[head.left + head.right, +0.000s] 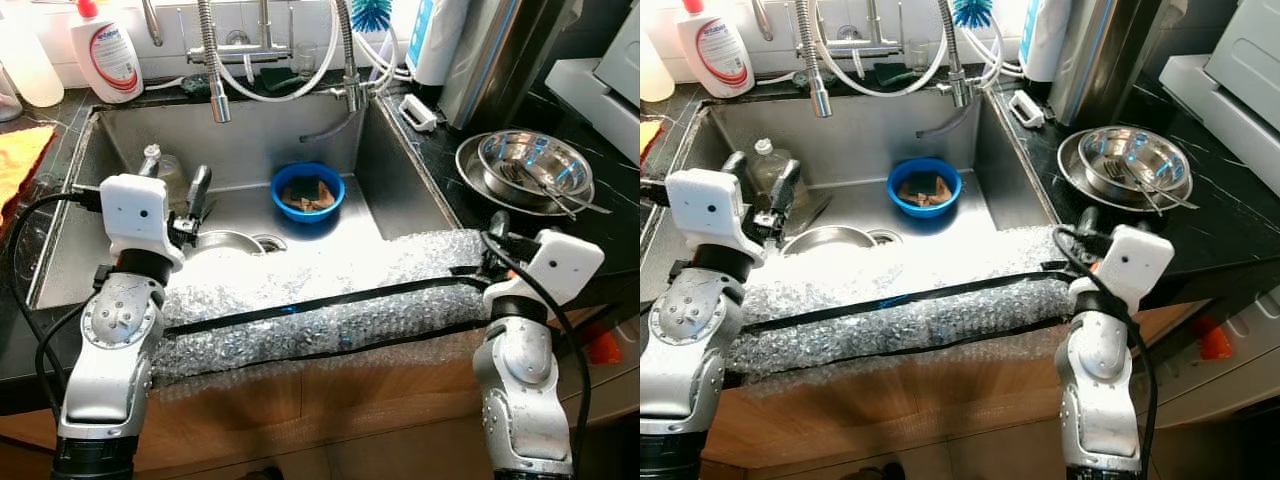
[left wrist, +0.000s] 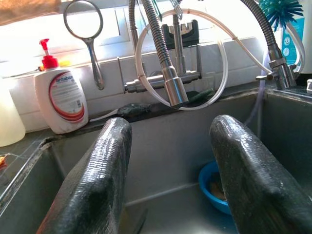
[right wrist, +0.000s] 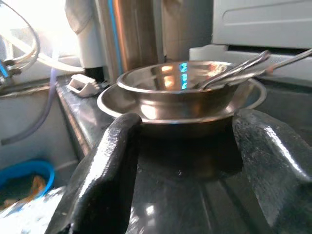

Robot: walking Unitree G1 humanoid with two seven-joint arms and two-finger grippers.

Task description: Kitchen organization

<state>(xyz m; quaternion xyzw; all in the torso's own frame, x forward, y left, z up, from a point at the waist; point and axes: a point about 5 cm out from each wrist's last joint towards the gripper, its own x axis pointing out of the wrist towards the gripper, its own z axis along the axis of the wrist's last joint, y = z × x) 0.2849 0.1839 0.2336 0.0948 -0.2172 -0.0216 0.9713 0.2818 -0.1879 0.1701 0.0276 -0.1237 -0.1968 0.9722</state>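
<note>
Cutlery (image 1: 548, 187) handles toward counter's right

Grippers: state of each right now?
Left gripper: open, holding nothing, above the sink.
Right gripper: open, holding nothing, facing the steel bowls.

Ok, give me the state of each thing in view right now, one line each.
left gripper: open, empty, over the sink
right gripper: open, empty, facing the steel bowls
blue bowl: upright in the sink, brown sponge-like pieces inside
steel bowls: nested on the counter, utensils inside
soap bottle: upright behind the sink
faucet: no water running
</note>
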